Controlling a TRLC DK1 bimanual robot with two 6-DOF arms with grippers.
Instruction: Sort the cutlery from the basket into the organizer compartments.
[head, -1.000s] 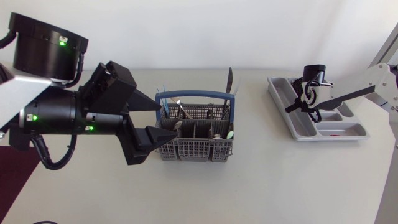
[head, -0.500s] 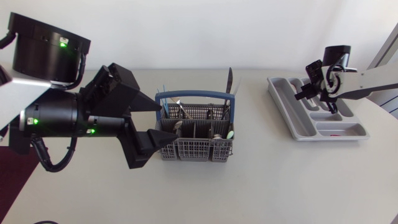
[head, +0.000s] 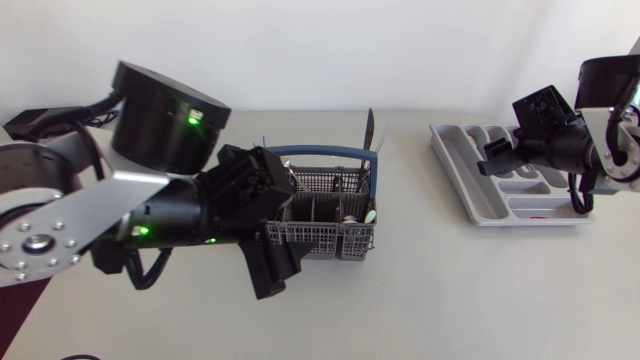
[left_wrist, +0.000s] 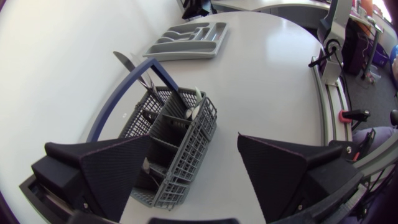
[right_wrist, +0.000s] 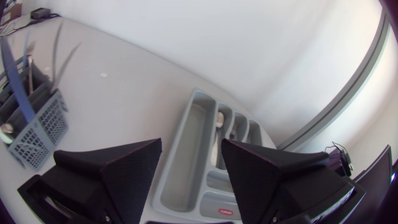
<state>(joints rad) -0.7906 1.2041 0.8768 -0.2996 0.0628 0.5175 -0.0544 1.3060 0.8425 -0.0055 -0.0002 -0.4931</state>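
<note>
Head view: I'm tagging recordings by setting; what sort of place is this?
Probably a robotics lab bench staged for a kitchen chore, not a kitchen: a plain table holds a cutlery basket and an organizer tray, with the left arm and right arm over them.

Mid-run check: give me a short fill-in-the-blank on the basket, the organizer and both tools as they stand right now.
1. The cutlery basket has a handle coloured ____.
2. The left tool, at the basket, holds nothing; its fingers are ____.
3. The right tool hangs over the grey ____, empty too.
Missing words: blue; open; organizer.
</note>
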